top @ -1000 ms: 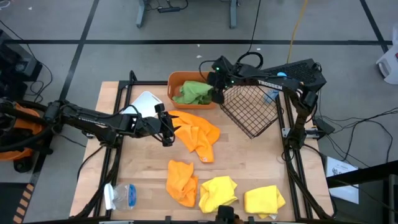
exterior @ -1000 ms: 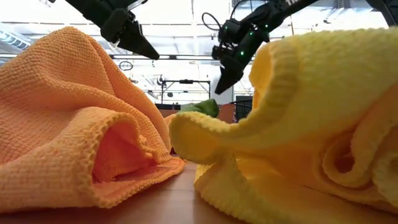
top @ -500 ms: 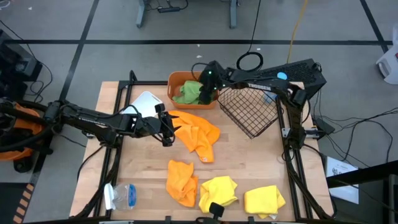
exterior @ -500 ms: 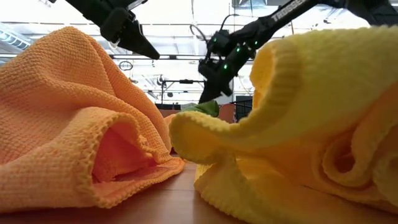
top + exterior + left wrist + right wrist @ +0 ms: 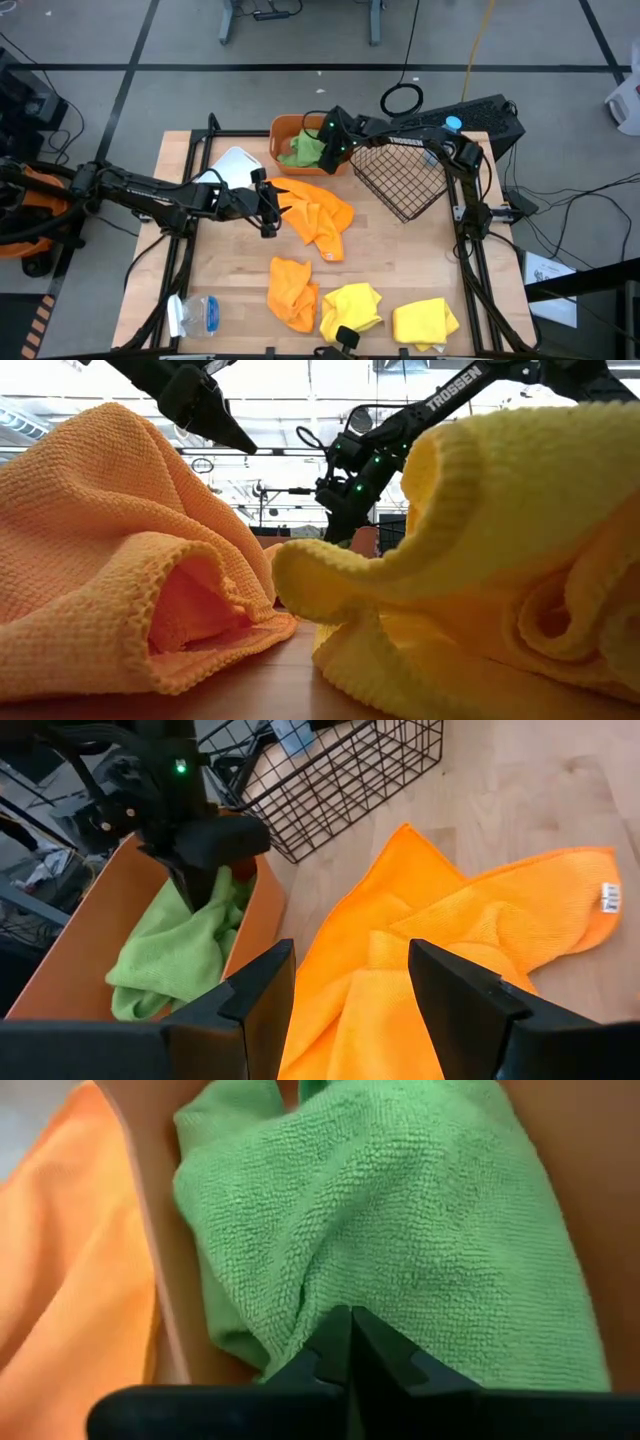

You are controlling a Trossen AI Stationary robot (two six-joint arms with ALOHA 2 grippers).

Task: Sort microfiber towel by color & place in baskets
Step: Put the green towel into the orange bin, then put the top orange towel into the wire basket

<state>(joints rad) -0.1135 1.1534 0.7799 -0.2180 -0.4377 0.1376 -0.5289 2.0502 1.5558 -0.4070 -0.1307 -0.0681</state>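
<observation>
A green towel (image 5: 306, 150) lies bunched in the orange tub (image 5: 283, 127) at the far edge. My right gripper (image 5: 327, 155) is shut and reaches down into the tub onto that towel (image 5: 400, 1210). My left gripper (image 5: 271, 205) hovers open over the far-left end of an orange towel (image 5: 320, 215) spread mid-table, touching nothing; its fingers (image 5: 262, 990) stand wide apart. Another orange towel (image 5: 291, 292) and two yellow towels (image 5: 350, 308) (image 5: 425, 322) lie near the front edge. The black wire basket (image 5: 402, 178) lies tipped right of the tub. My right gripper presses its shut fingertips (image 5: 350, 1325) into a crease of the green towel (image 5: 318, 1305), near the towel's right side in the tub. The fingers slant down from the table's right and far side. The towel rests on the tub's floor and wall (image 5: 205, 910).
A white tub (image 5: 232, 163) stands left of the orange tub, behind my left arm. A clear bottle with a blue cap (image 5: 197, 315) lies at the front left. In the low view an orange towel (image 5: 100, 560) and a yellow towel (image 5: 480, 550) fill the foreground.
My right gripper has sunk and gone toward the table's left, from above the tub's right end down into the orange tub and onto the green towel, rolling its wrist as it went. The towel now sits more bunched toward the tub's left.
</observation>
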